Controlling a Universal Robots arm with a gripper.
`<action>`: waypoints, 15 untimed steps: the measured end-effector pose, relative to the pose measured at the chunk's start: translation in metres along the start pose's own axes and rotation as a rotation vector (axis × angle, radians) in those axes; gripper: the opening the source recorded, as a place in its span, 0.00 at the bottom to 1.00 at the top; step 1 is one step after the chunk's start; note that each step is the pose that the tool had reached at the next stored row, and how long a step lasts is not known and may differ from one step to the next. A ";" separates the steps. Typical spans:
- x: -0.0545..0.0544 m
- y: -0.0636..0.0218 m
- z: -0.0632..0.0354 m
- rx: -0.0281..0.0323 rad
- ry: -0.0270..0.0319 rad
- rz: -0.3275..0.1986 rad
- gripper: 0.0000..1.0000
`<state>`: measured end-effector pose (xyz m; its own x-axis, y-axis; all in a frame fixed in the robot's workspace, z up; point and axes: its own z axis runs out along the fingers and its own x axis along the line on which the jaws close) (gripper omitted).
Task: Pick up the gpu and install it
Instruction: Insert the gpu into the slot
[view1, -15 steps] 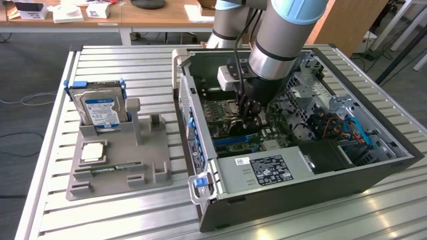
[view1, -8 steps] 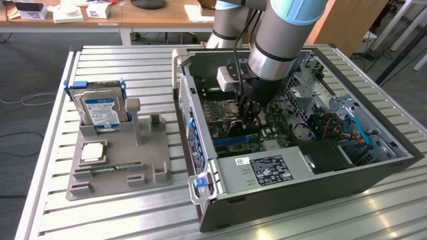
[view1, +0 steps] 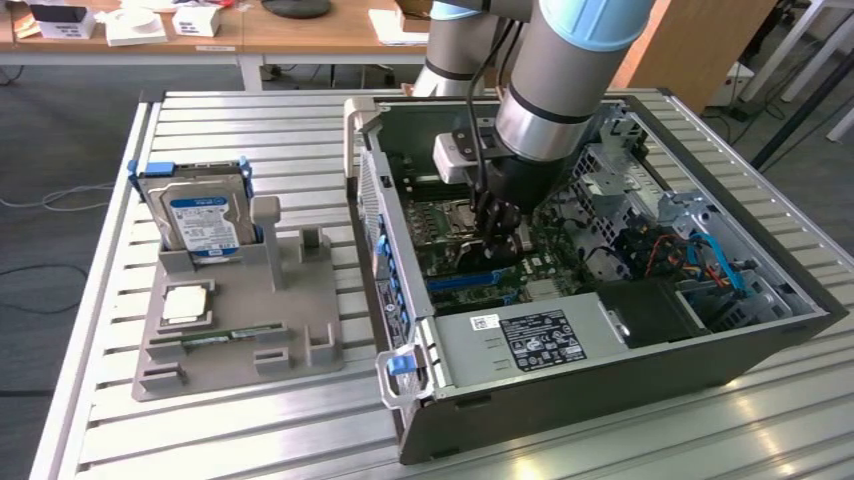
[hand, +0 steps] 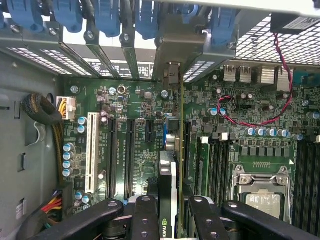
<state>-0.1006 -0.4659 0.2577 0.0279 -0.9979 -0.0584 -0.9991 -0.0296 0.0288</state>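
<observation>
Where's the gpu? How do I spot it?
Look inside the open computer case, at the green motherboard. Over it, the black claw grips the gpu, a thin dark card seen edge-on. Unlike the slots beside it, it stands up off the board, between the claw's fingers.

ribbed bare metal table (view1: 227, 120), glossy green motherboard (hand: 140, 102), matt black fingers (hand: 145, 217)
</observation>
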 end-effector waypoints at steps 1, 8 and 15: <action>0.000 0.0000 0.0000 0.0005 0.0000 0.000 0.27; 0.000 0.0000 0.0000 0.0023 0.0000 -0.001 0.27; 0.000 -0.0001 0.0035 0.0023 -0.0001 -0.001 0.27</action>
<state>-0.1007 -0.4659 0.2542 0.0289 -0.9979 -0.0586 -0.9992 -0.0305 0.0264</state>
